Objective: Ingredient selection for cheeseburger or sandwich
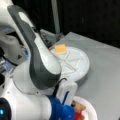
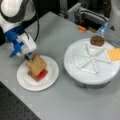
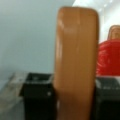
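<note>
Toast is what the tool (image 2: 27, 58) pinches: in the wrist view one brown toast square (image 3: 76, 62) stands edge-on between the two dark fingers (image 3: 37, 97), which press against its sides. In a front view the tool sits at the left of the frame, at the upper left edge of a white paper plate (image 2: 51, 75), its blue and white body just above. The held toast (image 2: 37, 64) is held tilted in the air above the sandwich (image 2: 37, 71), a small stack on that plate; below the held piece one red round (image 2: 43, 74) shows at the lower right of the stack, and a second brown toast edge peeks out underneath. The wrist view shows the same red round (image 3: 108, 58) to the right of the held toast, with another brown piece (image 3: 114, 32) behind it. No green round can be made out in the stack. To the right of the frame stands one white round tray (image 2: 75, 67) with raised dividers forming wedge compartments; it carries one dark brown patty disc (image 2: 97, 40) at its upper edge and one yellow-orange cheese square (image 2: 114, 54) at its right edge, well apart from the plate. In a front view the arm fills the left, with the cheese square (image 1: 60, 48) on the tray (image 1: 80, 62) behind it and the plate (image 1: 91, 111) at the bottom. Plate and tray both rest on the grey tabletop (image 2: 62, 105).
</note>
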### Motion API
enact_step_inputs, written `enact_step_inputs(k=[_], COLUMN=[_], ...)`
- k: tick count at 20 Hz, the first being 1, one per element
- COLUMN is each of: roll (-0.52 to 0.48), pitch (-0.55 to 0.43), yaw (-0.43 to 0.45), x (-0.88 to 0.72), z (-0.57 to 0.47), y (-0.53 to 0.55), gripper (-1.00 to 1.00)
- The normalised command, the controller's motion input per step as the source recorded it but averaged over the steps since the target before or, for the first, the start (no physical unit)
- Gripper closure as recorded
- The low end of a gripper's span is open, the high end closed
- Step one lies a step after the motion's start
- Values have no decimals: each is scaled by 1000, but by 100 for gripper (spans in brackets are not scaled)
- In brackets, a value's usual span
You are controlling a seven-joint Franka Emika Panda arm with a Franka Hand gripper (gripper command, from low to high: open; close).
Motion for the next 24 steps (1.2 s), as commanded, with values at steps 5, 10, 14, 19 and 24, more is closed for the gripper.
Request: enact_step_inputs(k=[5,10,14,19,24], roll=[31,23,37,63,80], pitch=[-17,-6,-22,-26,-31], yaw=[241,205,214,218,214], x=[229,180,127,102,98], z=[-177,-96,-38,-38,-54], y=[-238,-259,-262,-213,-171], gripper=[100,100,100,100,100])
